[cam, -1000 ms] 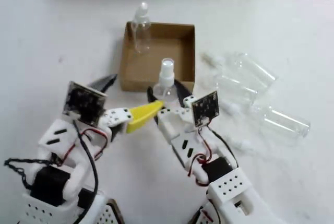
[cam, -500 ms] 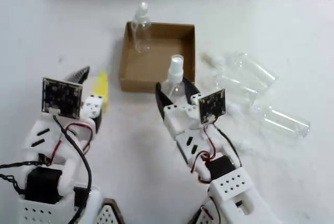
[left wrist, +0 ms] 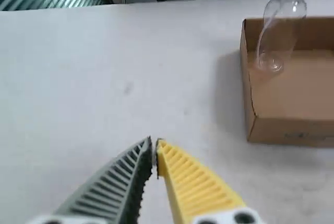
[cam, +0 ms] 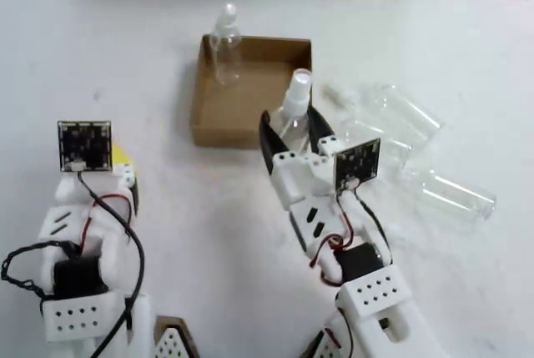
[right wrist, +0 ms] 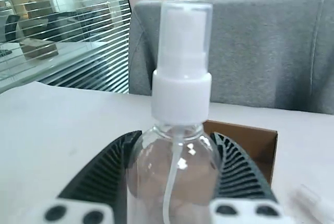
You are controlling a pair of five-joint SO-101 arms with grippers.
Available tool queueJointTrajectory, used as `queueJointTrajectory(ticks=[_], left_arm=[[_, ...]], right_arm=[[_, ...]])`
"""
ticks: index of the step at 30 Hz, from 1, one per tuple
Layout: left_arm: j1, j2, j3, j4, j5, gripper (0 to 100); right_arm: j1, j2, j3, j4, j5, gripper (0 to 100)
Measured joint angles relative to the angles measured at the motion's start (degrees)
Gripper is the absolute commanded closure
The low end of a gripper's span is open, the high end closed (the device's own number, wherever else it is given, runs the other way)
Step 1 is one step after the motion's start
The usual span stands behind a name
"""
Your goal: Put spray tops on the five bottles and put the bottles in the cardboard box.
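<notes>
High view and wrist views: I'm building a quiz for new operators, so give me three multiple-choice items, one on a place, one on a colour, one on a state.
1. The free bottle stands:
A) in the box's far left corner
B) left of the box, outside it
C) on its side, outside the box

2. The left hand has fingers coloured:
A) both black
B) both white
C) one yellow, one grey

3. The right hand is:
A) open and empty
B) shut on a capped bottle
C) shut on a loose top

Answers:
1 A, its base sits inside the box walls.
2 C, the left wrist view shows both colours.
3 B, its fingers press the bottle's sides.
</notes>
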Motion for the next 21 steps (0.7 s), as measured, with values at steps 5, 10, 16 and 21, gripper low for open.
queueJointTrajectory(ticks=[5, 10, 16, 21], left_arm=[[-0.09, 0.00, 13.63, -10.81, 0.00, 96], [0.09, 0.00, 21.36, -21.80, 0.00, 96], [5.10, 0.00, 24.79, -25.23, 0.00, 96], [5.71, 0.00, 24.79, -25.32, 0.00, 96]], right_arm=[[0.09, 0.00, -3.69, 0.00, 0.00, 92.9], [0.09, 1.32, -8.88, 0.00, 0.00, 92.9], [0.00, 11.78, -17.23, 0.00, 0.00, 92.9], [0.09, 22.15, -22.95, -3.96, 0.00, 92.9]])
